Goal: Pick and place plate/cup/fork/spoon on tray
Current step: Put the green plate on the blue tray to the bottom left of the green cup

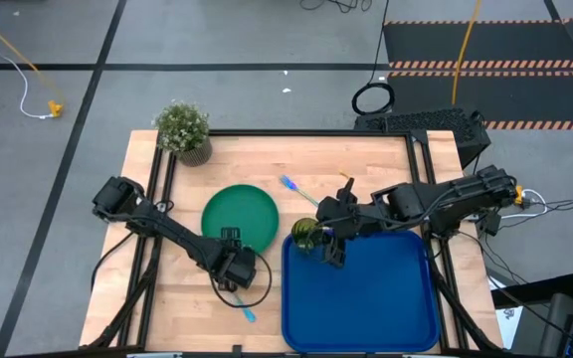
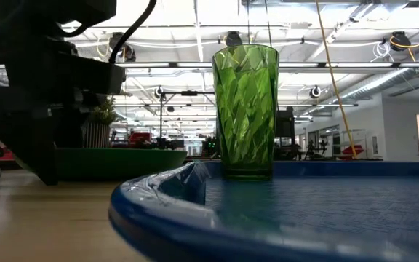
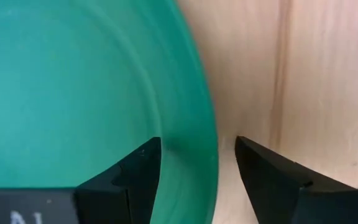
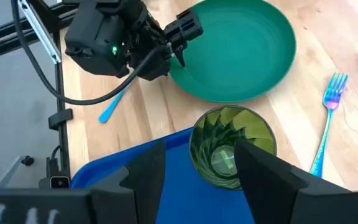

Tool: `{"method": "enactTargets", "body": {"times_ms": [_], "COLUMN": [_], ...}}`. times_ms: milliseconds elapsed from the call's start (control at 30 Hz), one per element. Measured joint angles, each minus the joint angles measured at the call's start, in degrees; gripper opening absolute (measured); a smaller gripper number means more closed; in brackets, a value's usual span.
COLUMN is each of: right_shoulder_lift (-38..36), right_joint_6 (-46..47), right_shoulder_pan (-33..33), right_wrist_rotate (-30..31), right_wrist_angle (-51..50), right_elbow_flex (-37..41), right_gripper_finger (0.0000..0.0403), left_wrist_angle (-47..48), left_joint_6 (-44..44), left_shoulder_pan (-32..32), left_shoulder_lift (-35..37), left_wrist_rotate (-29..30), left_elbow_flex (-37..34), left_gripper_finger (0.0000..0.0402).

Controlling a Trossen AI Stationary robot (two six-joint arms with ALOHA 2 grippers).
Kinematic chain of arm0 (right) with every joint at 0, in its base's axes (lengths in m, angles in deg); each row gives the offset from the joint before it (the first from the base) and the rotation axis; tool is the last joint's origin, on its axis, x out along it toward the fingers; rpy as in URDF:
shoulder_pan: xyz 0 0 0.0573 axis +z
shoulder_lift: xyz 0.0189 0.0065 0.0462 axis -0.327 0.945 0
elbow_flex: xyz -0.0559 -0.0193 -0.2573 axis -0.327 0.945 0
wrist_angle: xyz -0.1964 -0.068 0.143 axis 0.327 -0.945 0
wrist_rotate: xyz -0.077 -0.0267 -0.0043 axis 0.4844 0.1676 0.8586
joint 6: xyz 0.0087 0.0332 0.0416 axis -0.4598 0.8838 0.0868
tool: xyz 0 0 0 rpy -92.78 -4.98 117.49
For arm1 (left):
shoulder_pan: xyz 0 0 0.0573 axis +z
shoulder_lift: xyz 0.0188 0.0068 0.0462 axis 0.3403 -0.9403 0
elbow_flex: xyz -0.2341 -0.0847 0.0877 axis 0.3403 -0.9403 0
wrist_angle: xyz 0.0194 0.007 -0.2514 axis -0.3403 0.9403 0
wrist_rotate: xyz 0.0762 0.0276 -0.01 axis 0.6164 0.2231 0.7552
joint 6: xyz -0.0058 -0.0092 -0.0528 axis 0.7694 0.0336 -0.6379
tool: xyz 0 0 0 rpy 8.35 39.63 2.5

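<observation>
The dark-green plate lies flat on the wooden table, left of the blue tray. My left gripper is open and points down at the plate's near rim, with one finger over the plate and one over the bare wood. The green cup stands upright in the tray's far left corner. My right gripper hangs open above it, clear of it. The fork lies on the wood beyond the tray. The spoon shows only its blue handle from under the left arm.
A potted plant stands at the table's far left corner. Most of the tray's floor near and right of the cup is bare. The left arm's cable loops over the wood by the spoon's handle.
</observation>
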Motion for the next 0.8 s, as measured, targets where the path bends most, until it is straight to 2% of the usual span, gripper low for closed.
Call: {"method": "enactTargets", "body": {"times_ms": [133,267,533,800], "right_shoulder_lift": [0.0,0.0,0.0,0.0], "right_joint_6": [0.2,-0.8,-1.5,-1.5], "right_shoulder_pan": [0.0,0.0,-0.5,-0.5], "right_wrist_rotate": [0.1,0.1,1.7,3.1], "right_wrist_angle": [0.0,-0.1,-0.1,-0.1], "right_elbow_flex": [0.0,0.0,0.0,0.0], "right_gripper_finger": [0.0185,0.0185,0.0185,0.0185], "left_wrist_angle": [-1.7,-2.1,0.0,4.5], "left_joint_6": [2.7,3.0,4.9,3.7], "left_shoulder_pan": [0.0,0.3,0.3,0.9], "left_shoulder_lift": [0.1,0.1,1.3,9.4], "left_wrist_rotate": [-0.5,-1.6,0.6,1.5], "left_elbow_flex": [-0.6,-0.6,0.1,0.4], "left_gripper_finger": [0.0176,0.0122,0.002,0.0015]}}
